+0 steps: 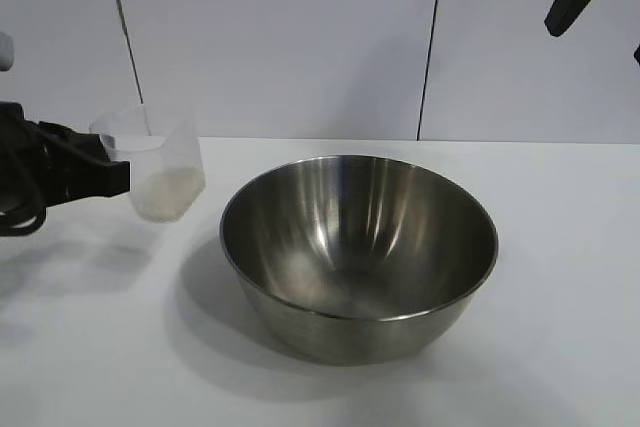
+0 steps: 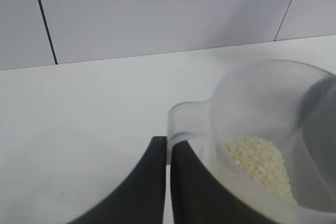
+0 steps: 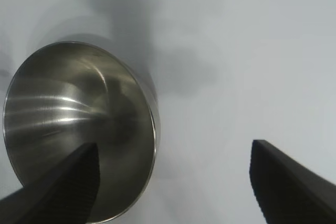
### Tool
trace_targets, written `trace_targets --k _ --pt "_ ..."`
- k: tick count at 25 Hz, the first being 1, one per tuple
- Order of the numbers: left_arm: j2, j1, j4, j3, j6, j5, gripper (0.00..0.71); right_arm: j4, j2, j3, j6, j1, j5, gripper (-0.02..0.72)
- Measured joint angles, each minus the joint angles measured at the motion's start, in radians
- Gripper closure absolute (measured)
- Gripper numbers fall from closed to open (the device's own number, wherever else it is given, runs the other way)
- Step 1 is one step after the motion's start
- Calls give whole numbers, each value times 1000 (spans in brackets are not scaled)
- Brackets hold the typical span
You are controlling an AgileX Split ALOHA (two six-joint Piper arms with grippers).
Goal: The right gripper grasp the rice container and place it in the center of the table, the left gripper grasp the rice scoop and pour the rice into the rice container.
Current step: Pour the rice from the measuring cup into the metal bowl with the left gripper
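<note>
Pale grey panelled wall behind — thin dark vertical seams split it into sections. White tabletop meets wall base. Soft even light — faint shadows on tabletop.

The exterior camera faces the table at a downward slant and close. The left wrist camera looks across it; the right looks down. Exterior and right share the bowl.

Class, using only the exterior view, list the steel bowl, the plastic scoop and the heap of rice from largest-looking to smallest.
1. Steel bowl, by far the widest.
2. Plastic scoop, held off the table by the left gripper.
3. Heap of rice, filling only the scoop's bottom.
</note>
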Motion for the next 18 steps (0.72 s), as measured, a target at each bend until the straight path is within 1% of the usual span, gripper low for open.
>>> trace_targets --k 3,5,8,11,13,16,18 --pt "-62 -1 99 -67 3 156 701 0 0 0 0 0 0 156" --pt "-92 -2 188 -118 -28 259 701 0 0 0 0 0 0 156" --pt "-113 -2 321 -182 -121 361 701 0 0 0 0 0 0 156" --pt "-116 -8 451 -224 -232 404 701 0 0 0 0 0 -9 156" --pt "-116 -24 531 -246 -287 420 701 0 0 0 0 0 -17 156" --pt "-116 -56 610 -287 -331 439 701 0 0 0 0 0 -20 156" --pt "-115 -81 640 -312 -339 450 701 0 0 0 -1 0 -23 156"
